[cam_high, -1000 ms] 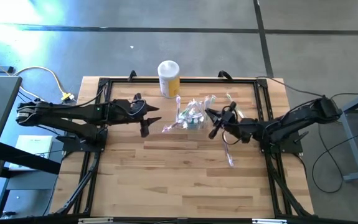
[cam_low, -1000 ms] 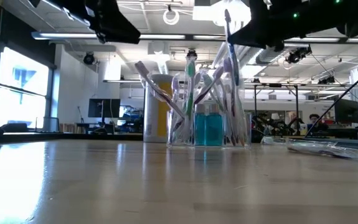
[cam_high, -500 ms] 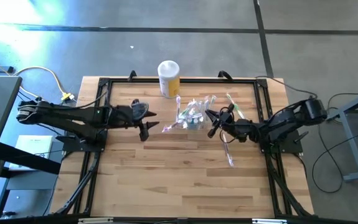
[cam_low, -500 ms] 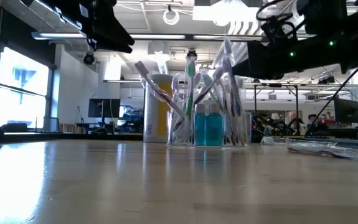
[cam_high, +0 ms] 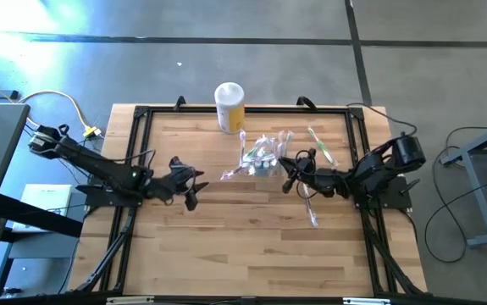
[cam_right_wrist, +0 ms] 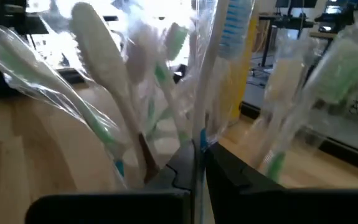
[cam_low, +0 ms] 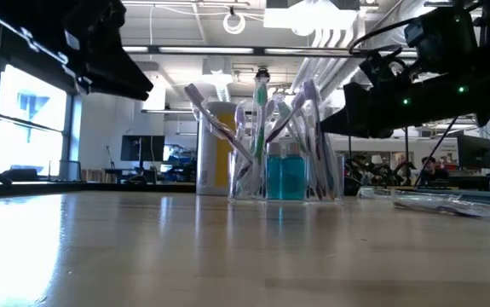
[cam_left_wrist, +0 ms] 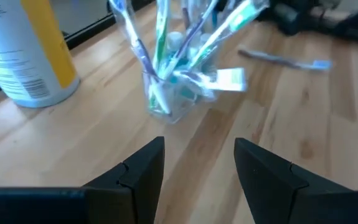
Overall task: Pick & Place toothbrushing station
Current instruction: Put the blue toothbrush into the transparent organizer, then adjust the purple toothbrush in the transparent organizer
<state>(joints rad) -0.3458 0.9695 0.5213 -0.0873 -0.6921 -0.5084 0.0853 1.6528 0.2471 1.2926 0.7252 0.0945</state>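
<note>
While the clear toothbrushing station (cam_high: 264, 158) stands upright on the wooden table (cam_high: 226, 237), a little toward twelve o'clock of the table's middle, its wrapped toothbrushes (cam_low: 257, 119) fan upward and outward from it. In the low view its long side runs across the picture, with something blue (cam_low: 285, 177) inside the transparent walls. One brush leans far out toward eight o'clock in the high view. The yellow canister (cam_high: 229, 107) with its white lid stands just off the station at eleven o'clock, close to the table's far edge.

At about three o'clock of the station sits the right gripper (cam_high: 290, 172), just beside it. Its fingers (cam_right_wrist: 185, 168) are pressed together, and a thin wrapped toothbrush stem (cam_right_wrist: 202, 93) rises right at the line where they meet; I cannot tell for sure whether they pinch it. More loose wrapped toothbrushes lie on the wood nearby, one green-headed (cam_high: 319, 145) at two o'clock of the station and one (cam_high: 310, 210) at about five o'clock.

The left gripper (cam_high: 194, 185) is well apart from the station, at about eight o'clock of it. Its two dark fingers (cam_left_wrist: 142, 171) stand spread, with bare wood between them, holding nothing and pointing toward the station.
</note>
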